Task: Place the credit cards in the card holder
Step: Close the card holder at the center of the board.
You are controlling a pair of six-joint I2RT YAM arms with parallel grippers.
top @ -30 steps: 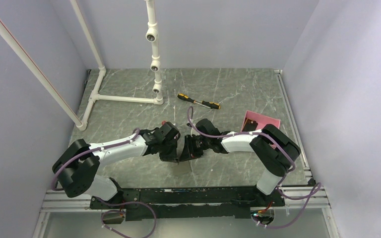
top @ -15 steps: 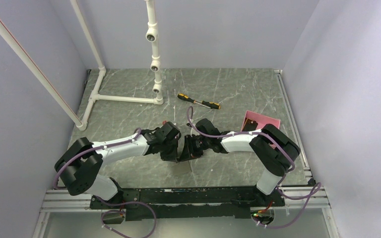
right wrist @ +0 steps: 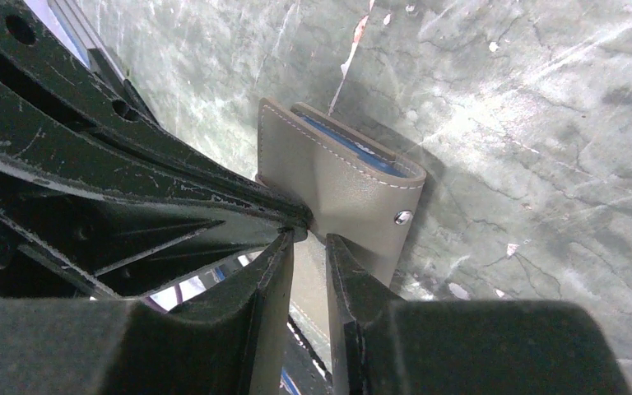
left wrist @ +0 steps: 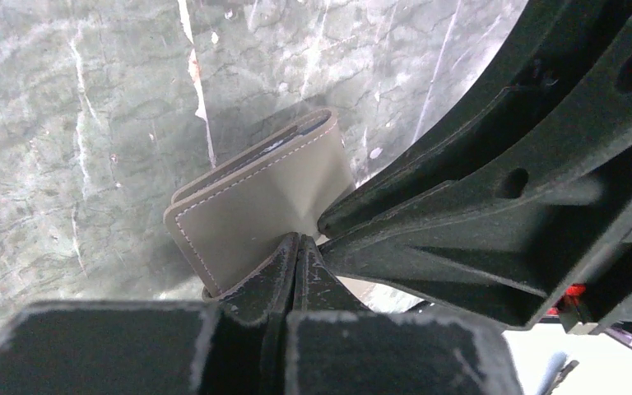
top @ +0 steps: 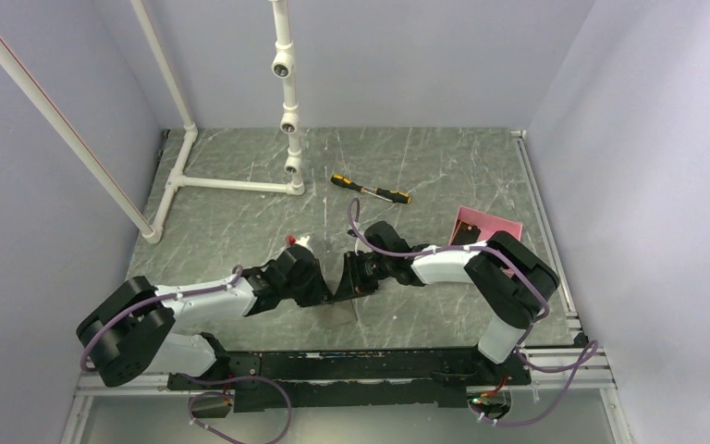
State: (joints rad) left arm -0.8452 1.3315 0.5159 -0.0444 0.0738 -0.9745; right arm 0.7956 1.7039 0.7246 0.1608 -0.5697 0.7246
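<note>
Card holder (left wrist: 255, 210) gripped from both sides over the table's (top: 240, 222) near middle.
One edge is clamped by the left gripper (left wrist: 296, 247), its fingers pressed together; the flap is clasped by the right gripper (right wrist: 309, 247). From overhead the holder is almost hidden between them. Only in the right wrist view are its blue lining (right wrist: 354, 150) and metal snap (right wrist: 401, 216) seen. Its open stitched edge is turned away from that wrist.

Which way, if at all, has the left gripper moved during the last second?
Yes. The left gripper drew back toward the near edge, slightly left, farther from the white pipe frame.
</note>
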